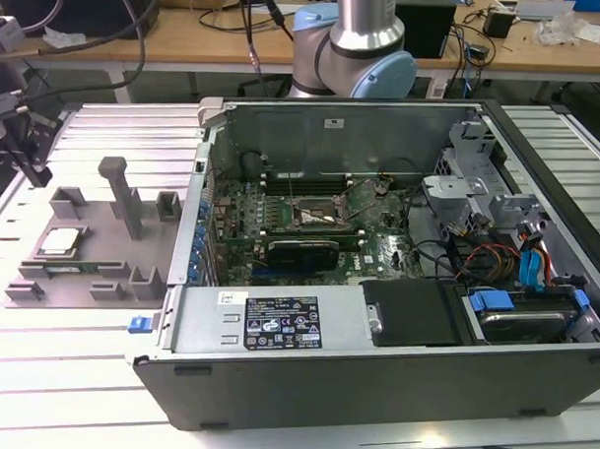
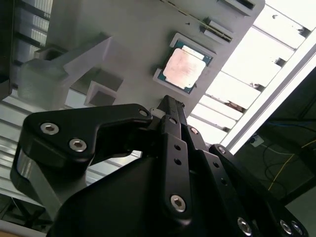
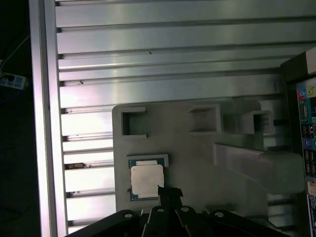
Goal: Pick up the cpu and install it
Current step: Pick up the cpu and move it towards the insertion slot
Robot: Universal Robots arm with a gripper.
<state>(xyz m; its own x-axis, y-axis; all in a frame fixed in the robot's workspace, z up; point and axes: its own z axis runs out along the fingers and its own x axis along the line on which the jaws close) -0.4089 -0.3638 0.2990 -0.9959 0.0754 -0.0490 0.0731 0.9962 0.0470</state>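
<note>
The cpu (image 1: 61,241) is a small silver-topped square chip lying flat in a recess of the grey plastic fixture (image 1: 131,263), on the exterior view's left beside the computer case. In both wrist views the cpu (image 2: 185,69) (image 3: 146,179) lies just beyond my gripper (image 2: 169,103) (image 3: 167,190). The black fingers are shut together with nothing between them, and they hover above the fixture near the chip's edge. The motherboard socket (image 1: 315,217), with its metal frame, sits in the middle of the open case.
The open computer case (image 1: 277,327) lies on a ribbed aluminium table (image 1: 67,394). The fixture (image 3: 197,153) carries several raised blocks and one tall post (image 1: 119,189). The arm's base (image 1: 355,49) stands behind the case. Cables and drive bays fill the case's right side.
</note>
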